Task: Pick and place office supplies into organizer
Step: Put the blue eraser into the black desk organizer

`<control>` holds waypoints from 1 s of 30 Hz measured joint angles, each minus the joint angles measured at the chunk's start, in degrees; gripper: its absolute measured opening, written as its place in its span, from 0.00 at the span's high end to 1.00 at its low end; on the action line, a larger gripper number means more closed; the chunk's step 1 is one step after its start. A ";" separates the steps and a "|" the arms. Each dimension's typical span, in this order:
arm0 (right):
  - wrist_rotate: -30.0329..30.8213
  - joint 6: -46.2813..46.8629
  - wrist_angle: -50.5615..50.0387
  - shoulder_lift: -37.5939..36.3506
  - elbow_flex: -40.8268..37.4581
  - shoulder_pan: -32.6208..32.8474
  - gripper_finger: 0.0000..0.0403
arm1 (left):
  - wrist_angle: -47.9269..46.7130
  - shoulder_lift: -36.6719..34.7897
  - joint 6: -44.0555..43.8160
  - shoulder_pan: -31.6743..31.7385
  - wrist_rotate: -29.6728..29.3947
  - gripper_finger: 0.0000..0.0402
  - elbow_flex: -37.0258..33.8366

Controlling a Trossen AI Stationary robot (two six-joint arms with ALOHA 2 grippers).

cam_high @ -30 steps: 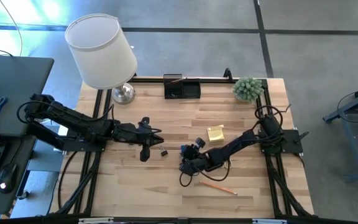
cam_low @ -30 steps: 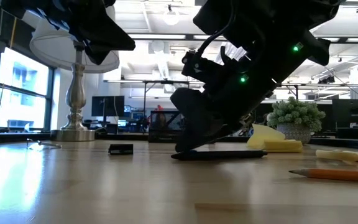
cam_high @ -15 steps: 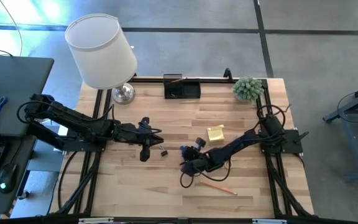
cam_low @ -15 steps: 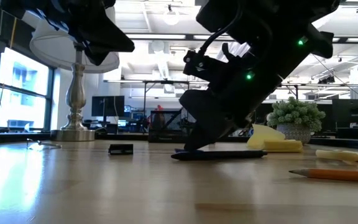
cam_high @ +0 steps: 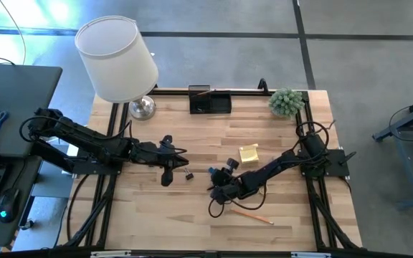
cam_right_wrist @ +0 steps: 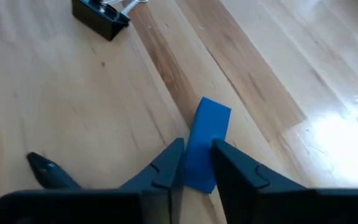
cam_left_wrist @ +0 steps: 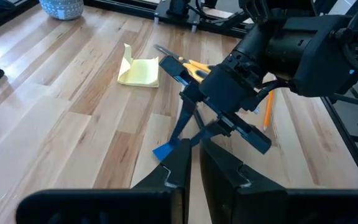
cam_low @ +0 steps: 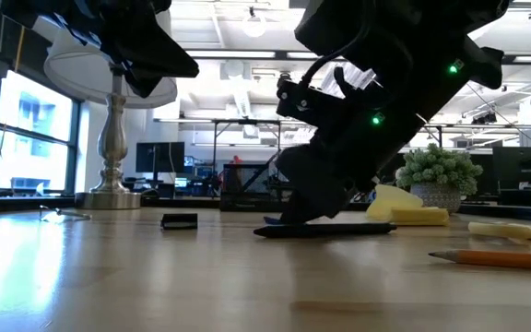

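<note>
Low over mid-table, the right gripper point(cam_right_wrist: 194, 163) has its part-open fingers around a small flat blue piece point(cam_right_wrist: 205, 140); the left gripper point(cam_left_wrist: 193, 160) hovers nearby, fingers together, far from the black rectangular organizer point(cam_high: 210, 102).

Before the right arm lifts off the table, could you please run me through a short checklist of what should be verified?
1. Grip: right gripper has its fingers still part open around the small flat blue piece. Not yet ok.
2. Piece free of neighbours: the dark pen lies on the wood right under the gripper; whether they touch, cannot tell.
3. Black binder clip lies apart from the blue piece. Ok.
4. Left gripper hangs beside the route, left of the right arm; clearance cannot tell.
5. Black rectangular desk organizer stands at the table's far edge, nothing blocking it. Ok.
</note>
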 joint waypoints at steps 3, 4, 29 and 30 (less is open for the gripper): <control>1.16 0.02 -0.92 0.00 -0.04 0.15 0.77 | -0.02 0.00 -0.14 0.02 0.00 0.94 0.00; 1.61 0.13 -1.30 0.00 -0.04 0.20 0.76 | -0.04 0.00 -0.14 0.02 0.00 0.94 0.00; 1.09 9.29 9.01 -0.49 -6.34 -1.41 0.70 | 0.17 0.00 0.09 -1.86 -1.01 0.94 0.00; 0.24 9.24 11.91 -0.60 -7.57 -1.72 0.70 | 0.17 0.00 0.05 -1.88 -1.01 0.94 0.00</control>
